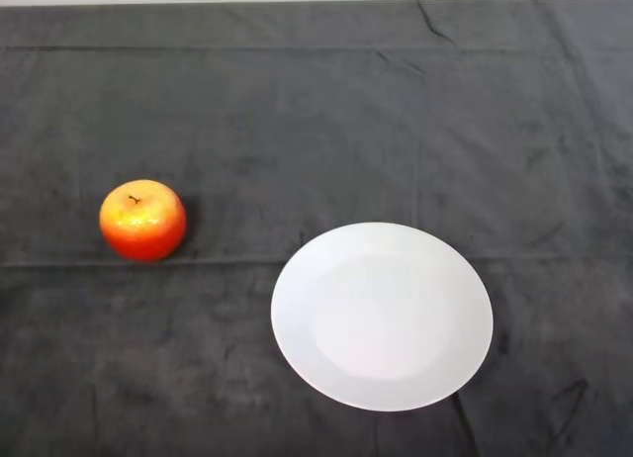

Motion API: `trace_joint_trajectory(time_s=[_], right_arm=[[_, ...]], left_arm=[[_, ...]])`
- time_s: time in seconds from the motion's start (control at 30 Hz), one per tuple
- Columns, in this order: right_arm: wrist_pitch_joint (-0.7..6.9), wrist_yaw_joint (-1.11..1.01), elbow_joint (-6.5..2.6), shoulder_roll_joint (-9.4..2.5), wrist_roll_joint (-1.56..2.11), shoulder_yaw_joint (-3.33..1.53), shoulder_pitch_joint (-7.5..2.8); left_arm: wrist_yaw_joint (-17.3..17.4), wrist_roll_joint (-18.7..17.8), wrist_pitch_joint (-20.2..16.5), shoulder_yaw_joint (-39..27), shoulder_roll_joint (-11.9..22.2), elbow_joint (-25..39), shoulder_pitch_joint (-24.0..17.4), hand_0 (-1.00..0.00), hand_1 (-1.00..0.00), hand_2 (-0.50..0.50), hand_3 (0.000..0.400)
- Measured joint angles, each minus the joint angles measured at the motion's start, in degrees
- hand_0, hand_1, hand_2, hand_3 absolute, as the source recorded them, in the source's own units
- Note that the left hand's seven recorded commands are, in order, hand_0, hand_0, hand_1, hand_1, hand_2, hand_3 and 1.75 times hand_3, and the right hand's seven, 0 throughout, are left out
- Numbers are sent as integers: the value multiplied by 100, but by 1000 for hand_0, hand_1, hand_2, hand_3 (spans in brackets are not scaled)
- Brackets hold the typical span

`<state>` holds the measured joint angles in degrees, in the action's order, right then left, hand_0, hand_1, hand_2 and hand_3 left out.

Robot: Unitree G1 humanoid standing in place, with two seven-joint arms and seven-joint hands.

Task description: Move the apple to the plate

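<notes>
A red and yellow apple [142, 220] stands upright on the dark cloth at the left of the head view, its short stem pointing up. A round white plate [382, 316] lies flat to the right of it and a little nearer, with nothing on it. A stretch of bare cloth separates the two.
The dark cloth [316, 111] covers the whole table, with a few creases. Along the top runs the table's far edge [316, 0], with a pale strip behind it.
</notes>
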<state>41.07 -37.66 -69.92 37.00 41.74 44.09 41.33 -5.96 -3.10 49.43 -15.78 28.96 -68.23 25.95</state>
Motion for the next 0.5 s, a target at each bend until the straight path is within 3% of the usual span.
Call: trace_joint_trajectory(time_s=[0.27,0.5], right_arm=[[0,0,0,0,0,0,0],[0,0,0,0,0,0,0]], left_arm=[[163,118,-141,182,-50,5,16,0,0,0,0],[159,239,-317,391,-319,8,40,0,0,0,0]])
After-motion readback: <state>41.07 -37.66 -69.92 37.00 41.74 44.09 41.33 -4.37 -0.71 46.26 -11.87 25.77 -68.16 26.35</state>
